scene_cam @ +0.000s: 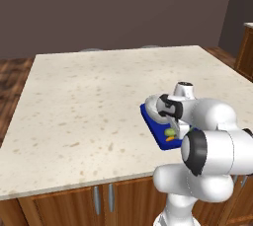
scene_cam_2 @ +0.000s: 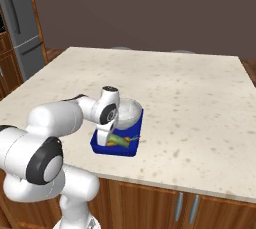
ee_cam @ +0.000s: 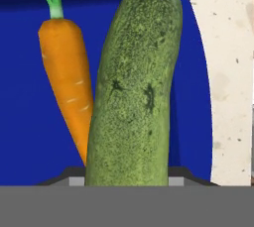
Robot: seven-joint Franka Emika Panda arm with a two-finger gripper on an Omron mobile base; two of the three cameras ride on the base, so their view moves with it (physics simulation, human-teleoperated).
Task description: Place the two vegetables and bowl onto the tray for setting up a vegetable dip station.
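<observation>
- Cucumber (ee_cam: 136, 87): over the tray (ee_cam: 30, 137), long axis running straight away from the gripper (ee_cam: 126, 179), whose jaws are clamped on its near end.
- Carrot (ee_cam: 69, 87): on the tray just beside the cucumber, roughly parallel.
- Bowl (scene_cam_2: 127, 112): on the tray's far half.
- Judgement: release is the remaining step.

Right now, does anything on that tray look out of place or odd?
Nothing stands out. The carrot and cucumber lie side by side on the blue tray, beside the bowl; nothing spilled or damaged.
</observation>
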